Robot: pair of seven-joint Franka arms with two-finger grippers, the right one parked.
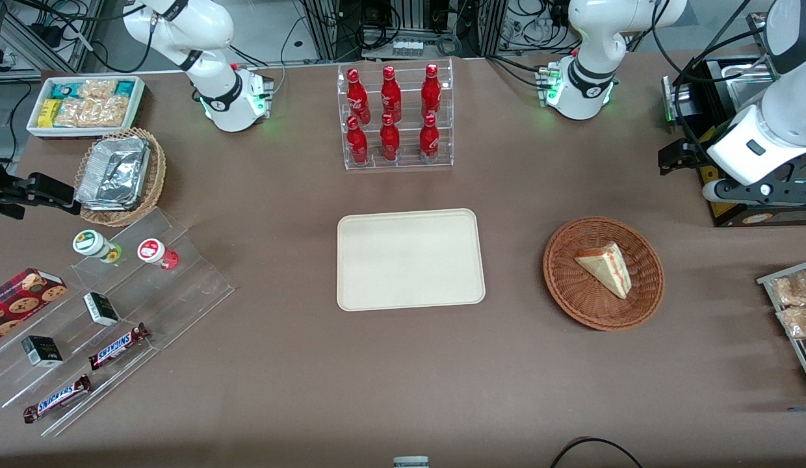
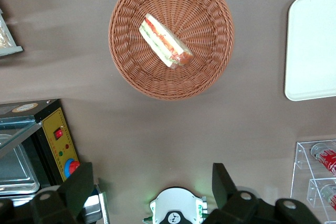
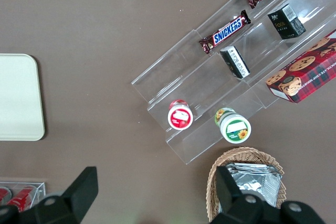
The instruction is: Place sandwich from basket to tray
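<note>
We take the reddish-brown wicker basket (image 1: 603,273) as our landmark. The sandwich (image 1: 605,267) lies inside it, a pale wedge resting on the woven floor near the middle, its cut edge of red, orange and green filling facing up in the left wrist view (image 2: 165,41). From the front camera, one tip of the wedge points toward the basket's nearer rim.

Our gripper (image 2: 149,184) hangs high above the table, farther from the front camera than the basket and toward the working arm's end. Its two dark fingers (image 2: 79,184) are spread wide and hold nothing. The sandwich lies well apart from them, not between them; bare brown table (image 1: 403,377) separates the fingertips from the basket's rim in the wrist view. In the front view we see the gripper's dark fingers just left of the arm's white wrist casing.

The cream-beige tray (image 1: 410,259) lies flat beside the basket, toward the parked arm's end of the table, with a strip of table between the two. Nothing rests on the tray. A clear rack of red bottles (image 1: 394,115) stands farther from the front camera than the basket, in line with the tray.
</note>
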